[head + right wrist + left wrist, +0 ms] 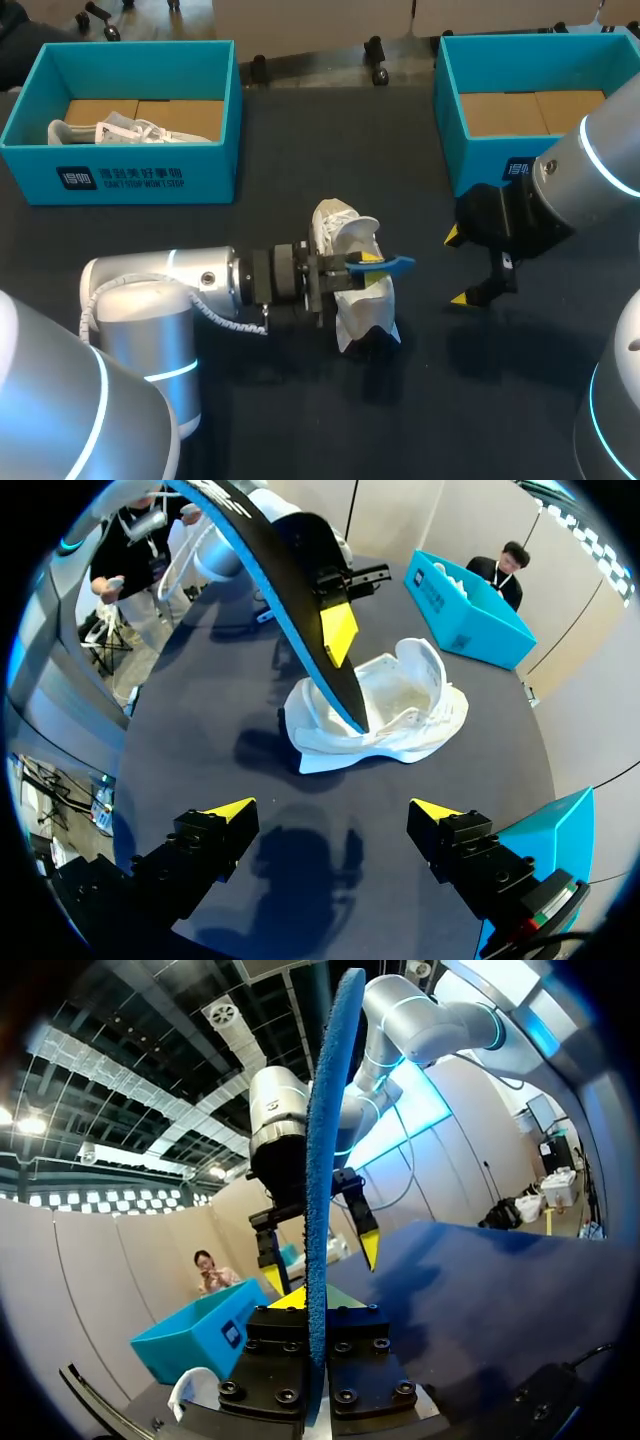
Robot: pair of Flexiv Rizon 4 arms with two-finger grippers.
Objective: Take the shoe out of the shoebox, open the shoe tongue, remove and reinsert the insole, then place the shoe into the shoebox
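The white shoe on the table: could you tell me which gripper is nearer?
Left. The left gripper is directly over the white shoe, shut on the blue insole; the right gripper hangs open beside it, well apart.

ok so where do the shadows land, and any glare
Head view: a soft shadow on the table beside the white shoe; sheen on the left arm's silver casing. Right wrist view: the right gripper casts a shadow between its fingers, another beside the shoe. Left wrist view: no glare on the blue insole.
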